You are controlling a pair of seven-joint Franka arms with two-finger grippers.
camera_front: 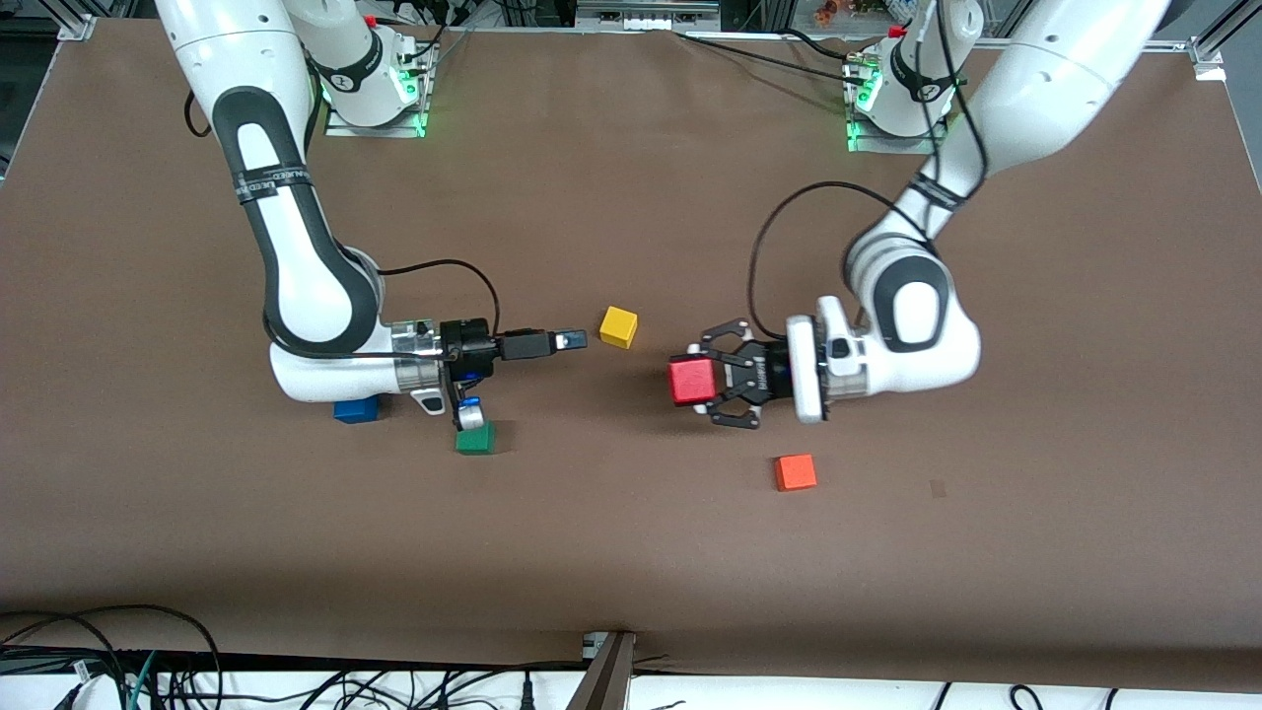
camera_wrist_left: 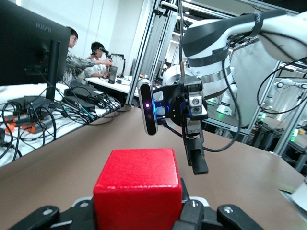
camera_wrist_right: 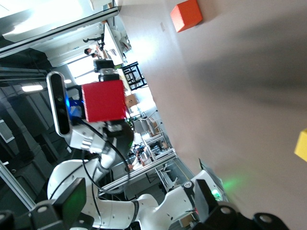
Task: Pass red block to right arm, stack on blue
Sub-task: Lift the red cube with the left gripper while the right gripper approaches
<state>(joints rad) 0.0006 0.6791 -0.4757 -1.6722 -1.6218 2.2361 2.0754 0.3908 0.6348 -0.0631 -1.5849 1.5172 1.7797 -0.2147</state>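
Observation:
My left gripper (camera_front: 692, 385) lies level above the table's middle, shut on the red block (camera_front: 690, 380). The block fills the foreground of the left wrist view (camera_wrist_left: 138, 187), between the left gripper's (camera_wrist_left: 139, 213) jaws. My right gripper (camera_front: 575, 340) also lies level, over the table beside the yellow cube, pointing at the red block with a gap between them. It is open and empty, its fingers spread wide in the right wrist view (camera_wrist_right: 139, 199), where the red block (camera_wrist_right: 103, 100) shows ahead. The blue cube (camera_front: 355, 410) sits on the table, partly hidden under the right arm's wrist.
A green cube (camera_front: 475, 439) sits below the right arm's wrist camera, nearer the front camera than the blue cube. A yellow cube (camera_front: 618, 326) lies near the right gripper's tip. An orange-red cube (camera_front: 795, 472) lies nearer the front camera than the left gripper.

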